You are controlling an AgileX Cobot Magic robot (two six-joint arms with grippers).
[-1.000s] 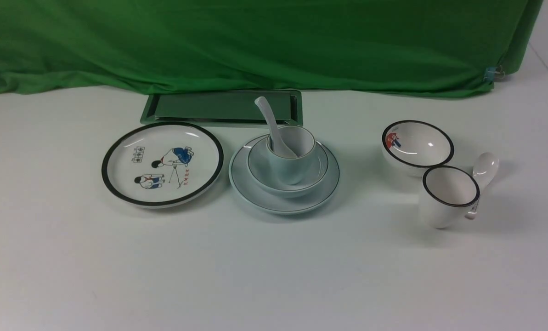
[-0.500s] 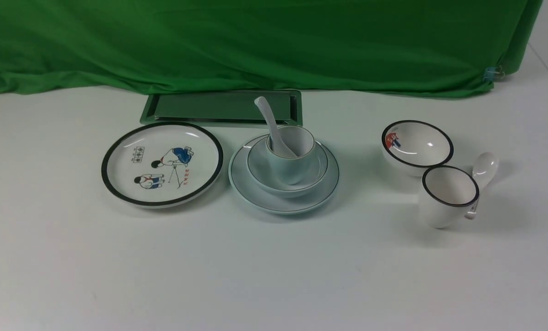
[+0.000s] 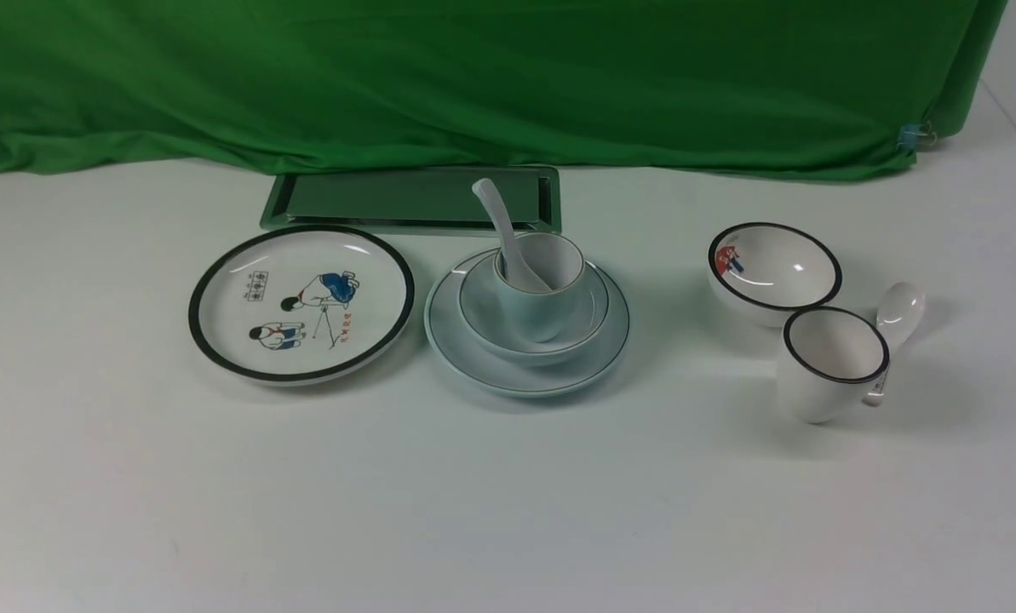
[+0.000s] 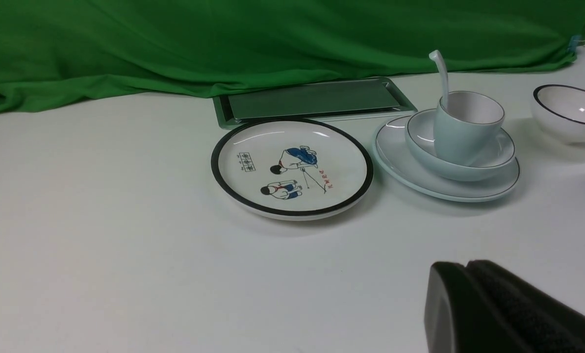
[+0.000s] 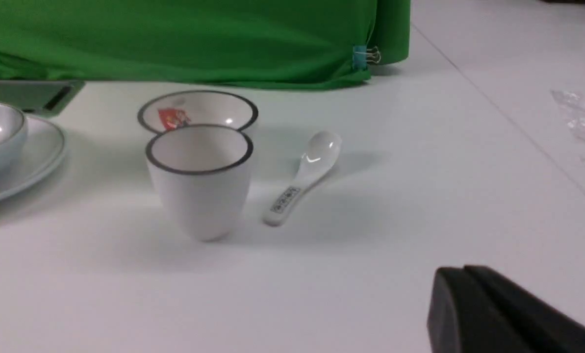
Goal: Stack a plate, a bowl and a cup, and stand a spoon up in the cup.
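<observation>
The spoon [image 3: 508, 234] stands in the cup [image 3: 542, 285], handle leaning toward the cartoon plate [image 3: 301, 302]; both hands clenched on nothing, well clear.

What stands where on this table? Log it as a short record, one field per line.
stack: cup in bowl on plate
spoon: stands in the cup, handle leaning up and back
picture plate: to the robot's left of the stack, bare
picture bowl: on the right, empty
black-rimmed cup: in front of that bowl
labelled spoon: flat on the table beside it
tray: behind the stack
left hand: shut, holds nothing
right hand: shut, holds nothing
</observation>
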